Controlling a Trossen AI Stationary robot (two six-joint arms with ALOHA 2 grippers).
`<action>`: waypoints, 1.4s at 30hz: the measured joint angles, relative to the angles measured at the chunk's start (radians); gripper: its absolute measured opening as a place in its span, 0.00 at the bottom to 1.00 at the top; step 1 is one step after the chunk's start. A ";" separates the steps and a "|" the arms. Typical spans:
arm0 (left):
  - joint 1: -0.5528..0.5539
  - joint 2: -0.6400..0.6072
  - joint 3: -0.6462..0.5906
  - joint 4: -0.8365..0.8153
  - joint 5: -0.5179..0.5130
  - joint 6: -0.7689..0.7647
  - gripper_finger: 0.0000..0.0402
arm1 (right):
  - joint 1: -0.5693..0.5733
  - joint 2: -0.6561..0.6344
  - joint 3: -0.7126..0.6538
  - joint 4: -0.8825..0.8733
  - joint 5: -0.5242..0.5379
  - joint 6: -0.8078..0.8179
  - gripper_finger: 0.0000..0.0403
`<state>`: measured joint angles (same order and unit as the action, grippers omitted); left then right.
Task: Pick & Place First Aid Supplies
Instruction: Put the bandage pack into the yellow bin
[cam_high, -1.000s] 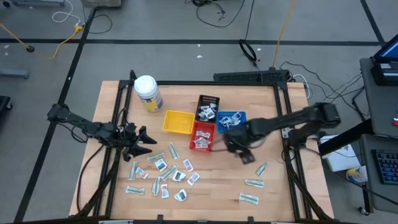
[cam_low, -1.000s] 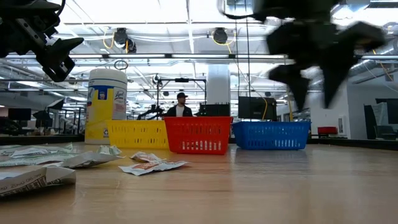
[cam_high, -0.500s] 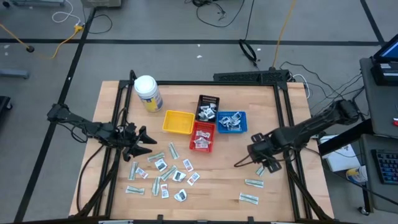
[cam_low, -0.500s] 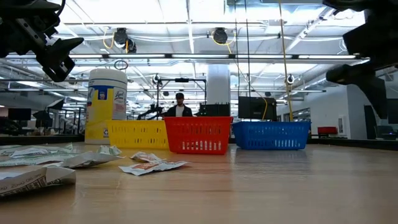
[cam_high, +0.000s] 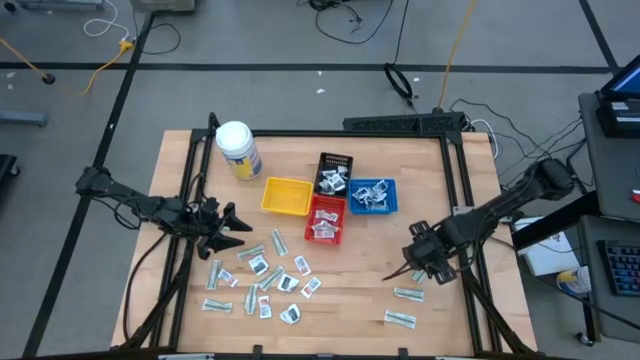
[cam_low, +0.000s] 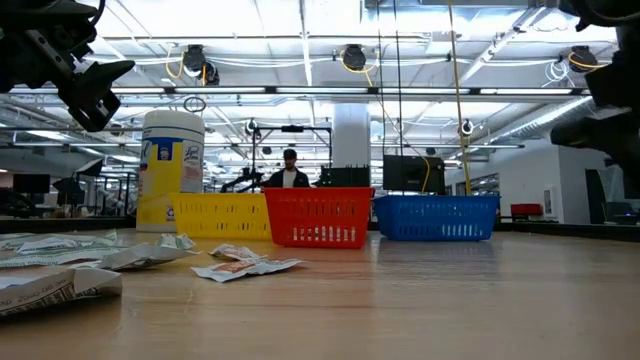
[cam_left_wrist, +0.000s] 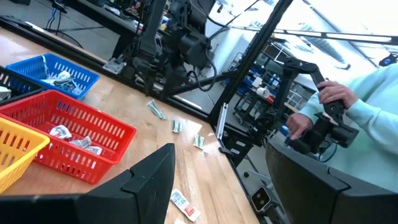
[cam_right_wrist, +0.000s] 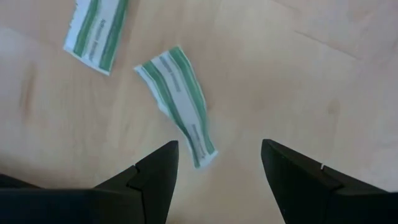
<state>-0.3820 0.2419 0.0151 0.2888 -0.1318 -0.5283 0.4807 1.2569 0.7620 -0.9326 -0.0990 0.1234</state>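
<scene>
Several small first aid packets (cam_high: 262, 279) lie flat on the wooden table near its front left. Three green-striped ones lie at the front right, two showing as packet (cam_high: 408, 294) and packet (cam_high: 400, 319). My right gripper (cam_high: 420, 263) hangs open above that spot, pointing down. In the right wrist view its fingers (cam_right_wrist: 154, 177) stand either side of a green-striped packet (cam_right_wrist: 177, 102) without touching it, and another packet (cam_right_wrist: 96, 31) lies beside. My left gripper (cam_high: 228, 228) waits open over the table's left side, also seen as gripper (cam_left_wrist: 221, 180).
Four small trays stand mid-table: yellow (cam_high: 286, 196), red (cam_high: 325, 220), black (cam_high: 335, 172) and blue (cam_high: 373, 195); the last three hold packets. A white jar (cam_high: 237, 150) stands at the far left. A person (cam_left_wrist: 348, 118) stands beyond the table's right side.
My right gripper has swung from beside the red and blue trays toward the table's right and near edge and sunk a little. It now hangs over the green-striped packets, still open. The packets have not moved.
</scene>
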 joint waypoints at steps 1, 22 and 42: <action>0.000 0.000 0.000 0.000 0.000 0.000 0.64 | 0.006 0.010 0.000 0.002 0.002 0.000 0.56; 0.000 0.000 0.000 0.000 0.000 0.000 0.64 | 0.040 0.198 -0.011 0.023 -0.006 0.003 0.49; 0.000 0.000 0.000 0.000 0.000 0.000 0.64 | 0.030 0.155 0.038 0.055 0.023 0.073 0.00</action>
<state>-0.3817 0.2420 0.0151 0.2890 -0.1318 -0.5285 0.5112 1.4122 0.7998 -0.8776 -0.0756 0.1966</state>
